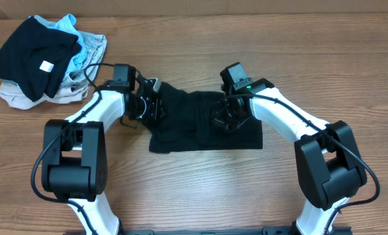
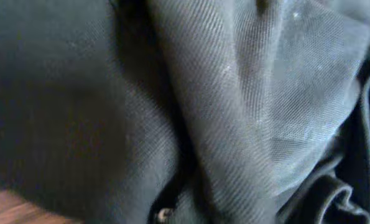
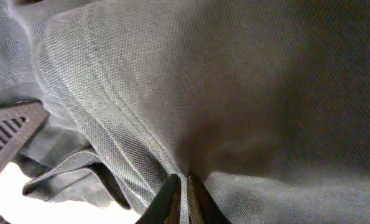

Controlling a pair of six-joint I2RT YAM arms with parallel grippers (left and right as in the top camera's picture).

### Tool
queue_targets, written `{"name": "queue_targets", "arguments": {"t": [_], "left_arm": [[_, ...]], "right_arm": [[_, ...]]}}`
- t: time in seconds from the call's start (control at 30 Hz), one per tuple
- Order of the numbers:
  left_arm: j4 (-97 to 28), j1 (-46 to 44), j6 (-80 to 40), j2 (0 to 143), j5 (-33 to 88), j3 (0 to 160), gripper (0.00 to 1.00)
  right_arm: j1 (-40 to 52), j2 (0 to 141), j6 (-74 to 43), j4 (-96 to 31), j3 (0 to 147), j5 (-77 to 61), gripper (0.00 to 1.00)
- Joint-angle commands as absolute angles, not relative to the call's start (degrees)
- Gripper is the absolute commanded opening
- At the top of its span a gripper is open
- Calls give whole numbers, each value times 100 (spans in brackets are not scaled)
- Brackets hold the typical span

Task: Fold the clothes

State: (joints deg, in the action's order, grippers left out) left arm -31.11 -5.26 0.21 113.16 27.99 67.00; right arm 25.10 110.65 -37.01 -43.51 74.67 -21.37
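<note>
right gripper (image 3: 181,191) tight on a fold of the black polo shirt (image 1: 194,130); left gripper (image 1: 147,104), state unclear

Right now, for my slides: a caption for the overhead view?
Folding: left gripper and right gripper on the shirt; clothes pile lies apart.

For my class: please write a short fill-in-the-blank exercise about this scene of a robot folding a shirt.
The shirt on the wooden table is ____ in colour.
The right gripper pinches a fold of the ____.
The pile of other clothes lies at the table's far ____ corner.
Missing words: black, shirt, left.
</note>
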Motion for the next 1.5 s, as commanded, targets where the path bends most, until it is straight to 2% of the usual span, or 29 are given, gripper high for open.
{"name": "queue_targets", "arguments": {"t": [0.0, 0.1, 0.23, 0.33, 0.43, 0.57, 0.73, 1.07, 1.13, 1.2, 1.23, 1.3, 1.37, 1.43, 1.47], "left_arm": [[-3391, -604, 16, 11839, 2084, 6351, 20], [-4051, -436, 180, 11839, 2010, 6737, 10], [-5662, -115, 172, 11839, 1496, 8005, 4], [-6928, 34, 172, 11839, 1306, 9386, 4], [-7579, -1, 174, 11839, 1441, 10512, 7], [-7730, -296, 172, 11839, 1527, 10927, 9], [-7655, -921, 126, 11848, 1769, 10700, 8], [-7336, -2355, 99, 11852, 930, 10256, 20], [-7190, -2552, -45, 11854, 670, 10071, 26], [-6947, -2694, -185, 11854, 460, 9813, 39], [-6818, -2735, -222, 11854, 408, 9679, 46], [-6534, -2757, -329, 11854, 388, 9411, 71], [-6368, -2740, -390, 11854, 390, 9266, 77], [-6401, -2672, -388, 11852, 401, 9310, 96], [-6510, -2633, -388, 11848, 410, 9408, 97]], "right_arm": [[2469, 11054, -3688, -4416, 7509, -2056, 6], [2357, 10910, -3404, -4591, 7535, -1962, 4], [2078, 10567, -3404, -4950, 7634, -1437, 4], [1747, 10346, -3385, -5013, 7636, -1420, 4], [1437, 10302, -3382, -5057, 7636, -1422, 4], [1173, 10302, -3277, -5164, 7636, -1417, 4], [1048, 10302, -3232, -5253, 7636, -1413, 4], [1046, 10302, -3146, -5221, 7636, -1396, 5], [1048, 10302, -3144, -5223, 7636, -1396, 4], [1048, 10302, -3144, -5221, 7636, -1393, 5], [1048, 10302, -3129, -5223, 7636, -1396, 5], [1048, 10302, -3100, -5236, 7636, -1393, 5], [1048, 10302, -3079, -5251, 7636, -1393, 5], [1048, 10302, -2969, -5266, 7636, -1393, 5], [1046, 10302, -2969, -5288, 7636, -1393, 5]]}}
